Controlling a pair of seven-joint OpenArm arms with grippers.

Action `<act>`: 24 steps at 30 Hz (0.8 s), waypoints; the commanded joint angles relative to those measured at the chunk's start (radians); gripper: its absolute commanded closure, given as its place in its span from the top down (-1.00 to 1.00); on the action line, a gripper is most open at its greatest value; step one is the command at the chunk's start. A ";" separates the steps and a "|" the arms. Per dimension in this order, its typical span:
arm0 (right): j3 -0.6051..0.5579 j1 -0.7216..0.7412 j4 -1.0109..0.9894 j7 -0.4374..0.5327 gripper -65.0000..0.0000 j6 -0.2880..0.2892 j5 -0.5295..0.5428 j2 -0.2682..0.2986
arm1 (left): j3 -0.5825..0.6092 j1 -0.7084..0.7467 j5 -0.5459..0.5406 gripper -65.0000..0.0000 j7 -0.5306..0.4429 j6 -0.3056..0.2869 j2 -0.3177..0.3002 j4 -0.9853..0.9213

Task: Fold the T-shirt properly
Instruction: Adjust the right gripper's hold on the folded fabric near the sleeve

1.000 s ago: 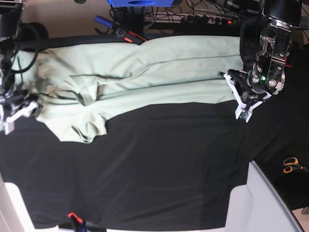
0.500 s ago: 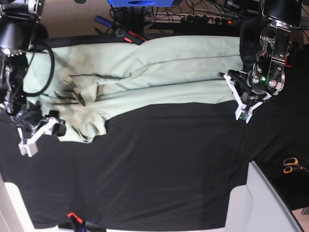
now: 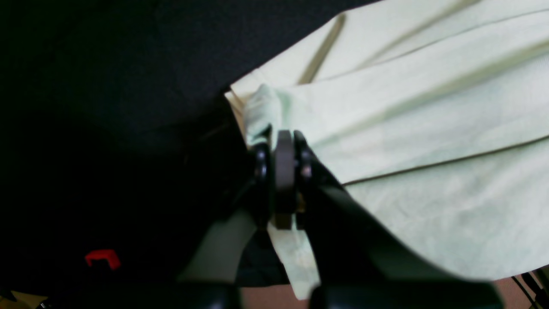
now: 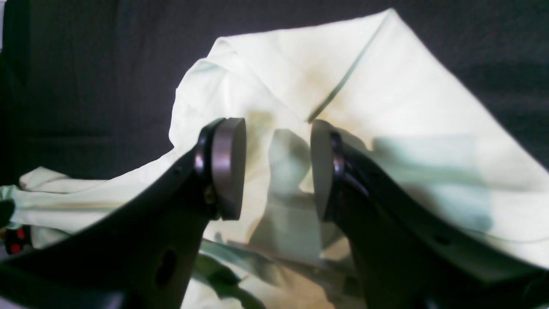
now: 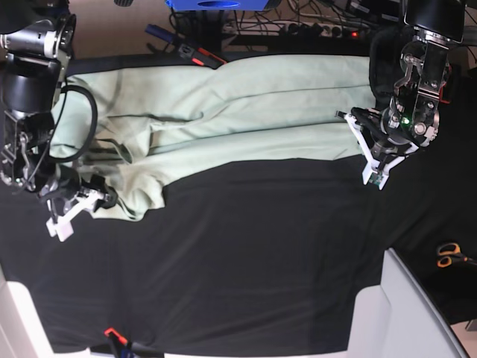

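A pale mint-green T-shirt [image 5: 223, 112] lay stretched across the far half of a black-covered desk [image 5: 261, 261], its long axis running side to side in the base view, the crumpled collar-and-sleeve end toward that view's left and the straight hem end toward its right. The left hand [image 3: 281, 150] was clenched on a bunched corner of the hem, a small tuft of cloth poking out past the pressed-together pads. The right hand [image 4: 274, 171] stood released above the rumpled sleeve end, nothing between its fingers [image 4: 227, 167], only shadowed fabric lying below the gap. From here the fold could go crooked, it appeared: only one end was pinned, and any pull by the left hand before the other took hold would likely drag the whole garment along the desk and deepen the creases already running its length. The right hand, closing where it hovered, risked pinching a single loose layer or a stray sleeve fold rather than a true corner, leaving the shirt skewed. Scissors [image 5: 447, 255] lay well apart near the desk's edge
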 commanded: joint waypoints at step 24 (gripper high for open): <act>0.000 0.138 -0.295 0.169 -0.27 0.048 0.014 0.016 | -0.007 -0.010 0.012 -1.00 -0.007 0.005 -0.014 0.016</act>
